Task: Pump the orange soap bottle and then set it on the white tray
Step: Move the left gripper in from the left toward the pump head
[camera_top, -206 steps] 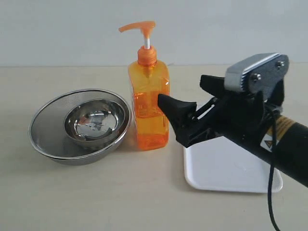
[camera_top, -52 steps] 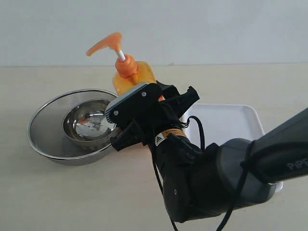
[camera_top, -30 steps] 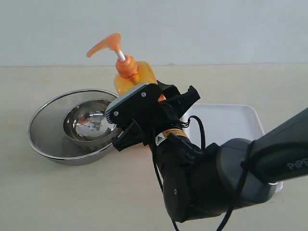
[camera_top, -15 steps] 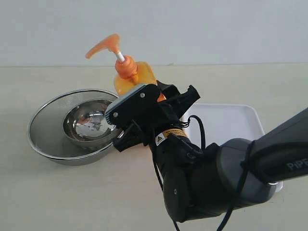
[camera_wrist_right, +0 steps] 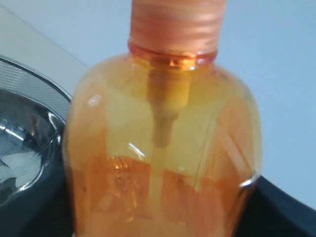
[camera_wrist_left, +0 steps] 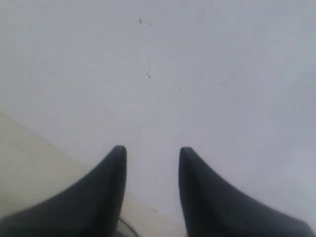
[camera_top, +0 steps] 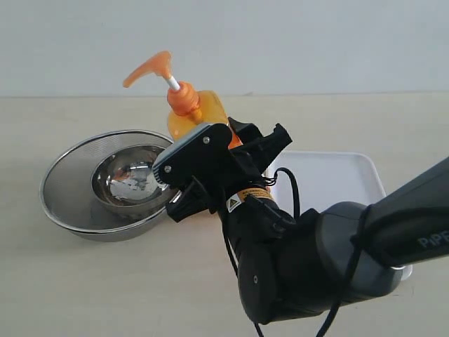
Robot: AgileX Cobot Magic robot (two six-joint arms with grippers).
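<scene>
Right gripper (camera_wrist_right: 163, 217) is closed around the body of the orange soap bottle (camera_top: 191, 112), one dark finger on each flank in the right wrist view; the grip is wide because the bottle is broad. The bottle is off vertical. Its long axis leans so that the pump head points up and toward the left of the exterior view, over the near edge of the mesh strainer (camera_top: 63, 189) that holds the steel bowl (camera_top: 133, 175). White stem shows below the pump head, so the pump is up. The bottle's base is hidden behind the gripper, so it is unclear whether it touches the table (camera_top: 105, 281). The white tray (camera_top: 337, 182) lies flat on the far side of the right arm, to the right of the bottle in the exterior view and near it. Left gripper (camera_wrist_left: 152, 150) has its fingers spread, nothing between them, and faces a blank pale wall; it does not appear in the exterior view. Judgement: the right arm owns the carry. The move to the tray runs rightward, away from the bowl, and the bottle needs righting first.
</scene>
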